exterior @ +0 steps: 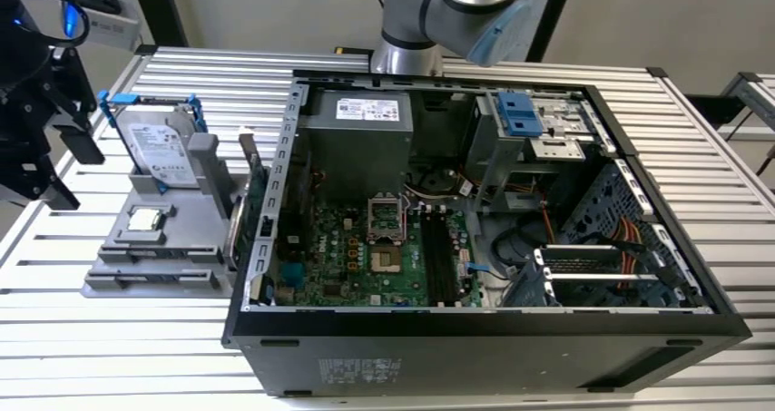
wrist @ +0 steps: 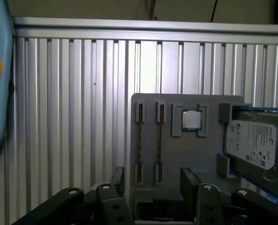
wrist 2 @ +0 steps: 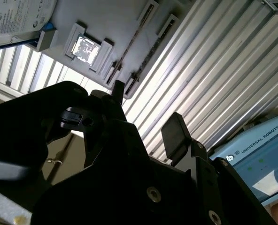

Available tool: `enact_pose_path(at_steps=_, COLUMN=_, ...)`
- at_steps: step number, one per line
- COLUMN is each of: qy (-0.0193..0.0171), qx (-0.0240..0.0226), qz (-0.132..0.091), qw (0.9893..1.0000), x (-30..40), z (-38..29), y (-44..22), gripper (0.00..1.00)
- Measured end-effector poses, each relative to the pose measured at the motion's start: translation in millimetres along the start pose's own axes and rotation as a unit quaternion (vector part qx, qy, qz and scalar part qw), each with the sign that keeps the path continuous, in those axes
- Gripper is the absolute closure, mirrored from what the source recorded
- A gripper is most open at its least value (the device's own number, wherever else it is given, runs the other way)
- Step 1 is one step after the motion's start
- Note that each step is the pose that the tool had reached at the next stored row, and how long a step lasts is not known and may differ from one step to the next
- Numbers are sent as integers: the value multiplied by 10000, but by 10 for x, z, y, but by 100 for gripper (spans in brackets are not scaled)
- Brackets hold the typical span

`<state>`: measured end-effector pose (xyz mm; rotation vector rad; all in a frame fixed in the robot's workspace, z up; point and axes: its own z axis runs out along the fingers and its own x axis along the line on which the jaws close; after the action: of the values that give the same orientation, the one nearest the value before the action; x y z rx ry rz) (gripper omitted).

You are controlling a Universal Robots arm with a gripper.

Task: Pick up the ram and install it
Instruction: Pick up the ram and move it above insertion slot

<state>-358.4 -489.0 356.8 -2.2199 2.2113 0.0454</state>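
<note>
Two ram sticks stand on edge in the slots of a grey holder on the exterior view's left, beside the open computer case. In the first wrist view they are thin lines, one ram stick beside the other. The second wrist view also catches a ram stick. My gripper hangs open off the holder's outer side, apart from it and holding nothing. Both wrist views show the gripper with its fingers spread. The motherboard's black slots lie inside the case.
The holder also carries a silver hard drive with blue handles and a small square processor chip. The arm's base stands behind the case. A blue-grey pendant lies near the gripper. Everything rests on a ribbed aluminium table.
</note>
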Motion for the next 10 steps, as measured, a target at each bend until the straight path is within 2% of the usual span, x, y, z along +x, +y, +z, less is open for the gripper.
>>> enact_pose_path(at_steps=10, qy=-1, qx=1, qz=2, qw=10000, x=1, z=51, y=-1, gripper=0)
